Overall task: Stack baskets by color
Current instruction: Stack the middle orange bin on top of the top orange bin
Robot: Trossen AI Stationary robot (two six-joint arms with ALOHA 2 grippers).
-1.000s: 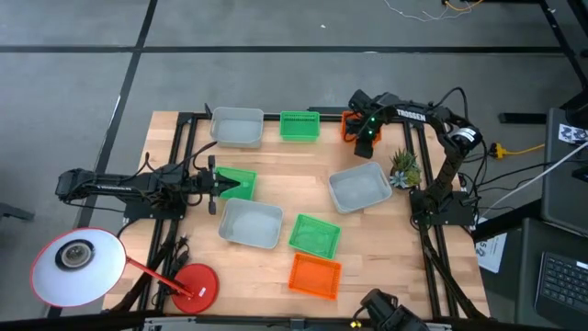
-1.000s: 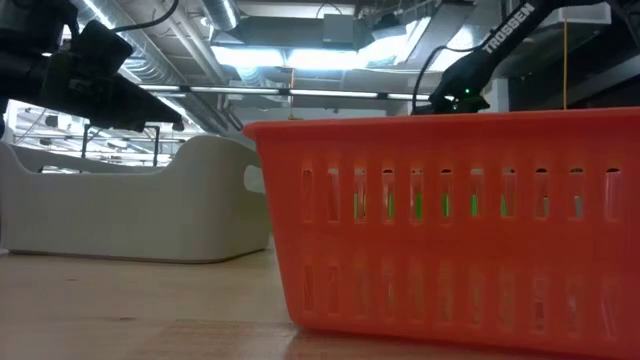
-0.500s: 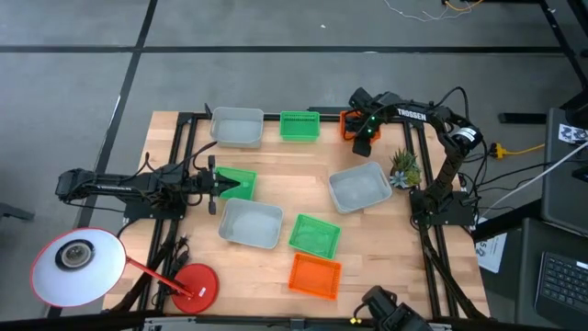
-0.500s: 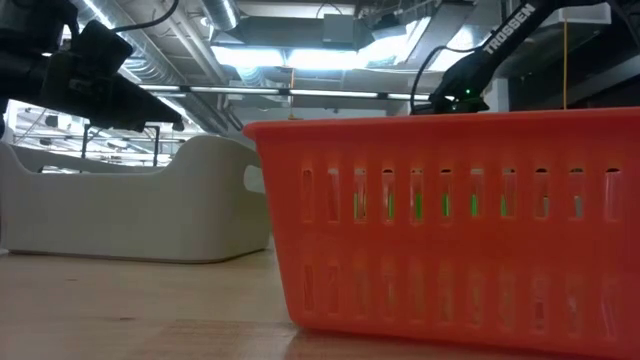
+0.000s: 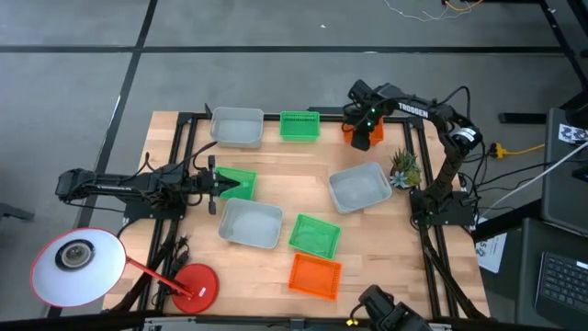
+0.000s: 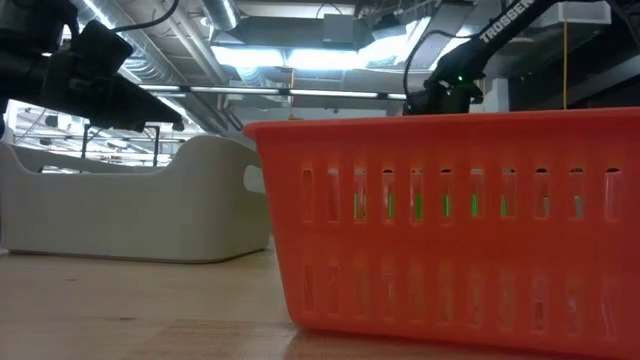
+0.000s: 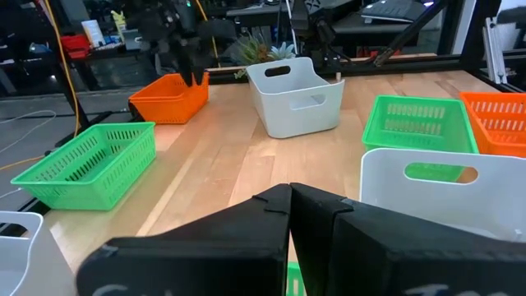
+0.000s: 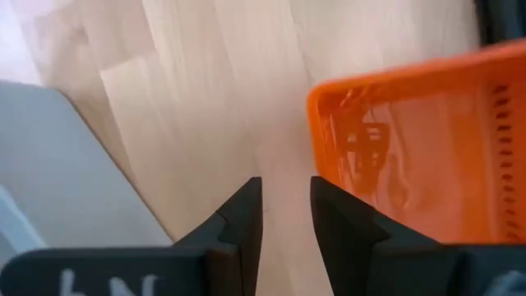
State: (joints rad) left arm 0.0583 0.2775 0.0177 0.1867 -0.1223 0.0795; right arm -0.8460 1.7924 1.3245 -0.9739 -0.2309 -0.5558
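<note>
I've got the table (image 5: 276, 188) laid out below me, baskets scattered: three grey baskets (image 5: 251, 223), one at the far edge, two mid-table; green baskets (image 5: 315, 235) at the far edge, centre, and by the left arm; one orange basket (image 5: 314, 275) at the near edge, another orange one (image 5: 360, 131) at the far right corner. My right gripper (image 5: 361, 119) hangs over that corner basket, jaws apart, holding nothing. My left gripper (image 5: 223, 184) waits, jaws closed, above a green basket.
</note>
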